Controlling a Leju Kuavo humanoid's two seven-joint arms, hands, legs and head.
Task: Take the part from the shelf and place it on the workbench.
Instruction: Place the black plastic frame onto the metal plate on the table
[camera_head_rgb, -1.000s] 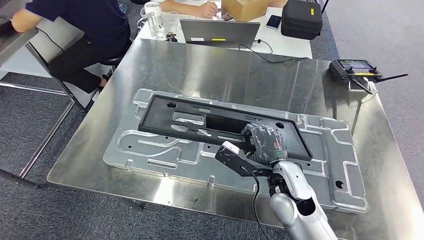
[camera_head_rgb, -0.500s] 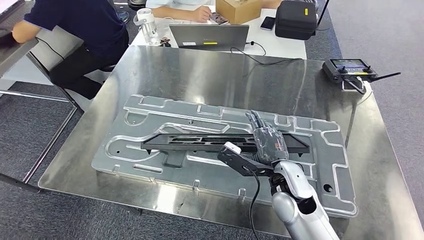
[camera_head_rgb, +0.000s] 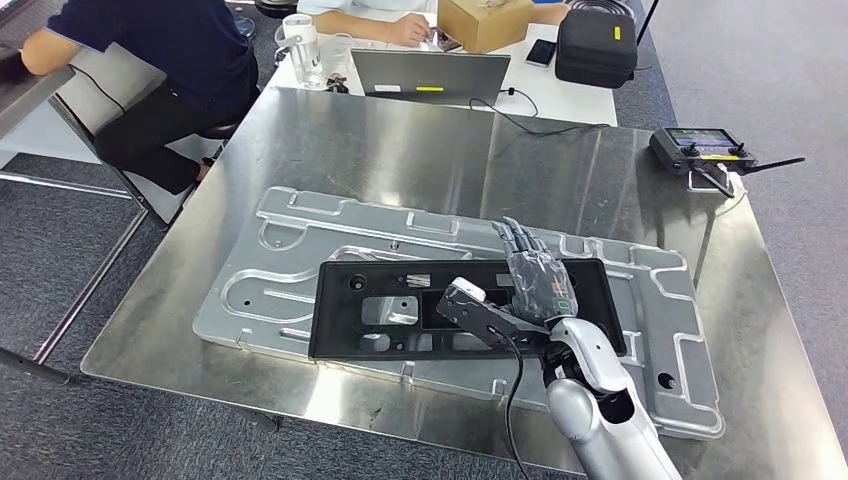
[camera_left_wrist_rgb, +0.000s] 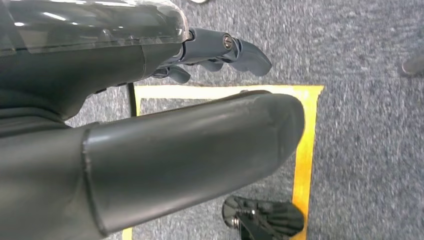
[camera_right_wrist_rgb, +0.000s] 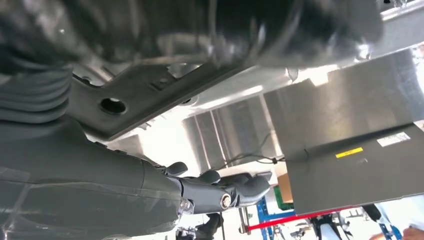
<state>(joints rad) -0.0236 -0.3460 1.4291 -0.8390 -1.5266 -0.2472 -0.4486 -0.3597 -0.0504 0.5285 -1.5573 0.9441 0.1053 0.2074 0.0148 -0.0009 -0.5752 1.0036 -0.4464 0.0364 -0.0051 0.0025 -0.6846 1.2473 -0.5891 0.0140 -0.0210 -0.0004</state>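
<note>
Since the earlier frame the black part (camera_head_rgb: 440, 305) has tipped from edge-on to nearly flat over the metal plate (camera_head_rgb: 300, 240) on the desk (camera_head_rgb: 420, 140); right robot hand (camera_head_rgb: 535, 275) grips its right end; left robot hand (camera_left_wrist_rgb: 220, 50) hangs empty, fingers extended; part appears stiff, light, long, best held near mid-rail.

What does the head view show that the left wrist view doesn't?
Head view alone: the right hand on the black part, which lies over the metal plate on the workbench, plus a laptop and controller. Left wrist view alone: the left hand above yellow tape. Shared: the grey carpet.
</note>
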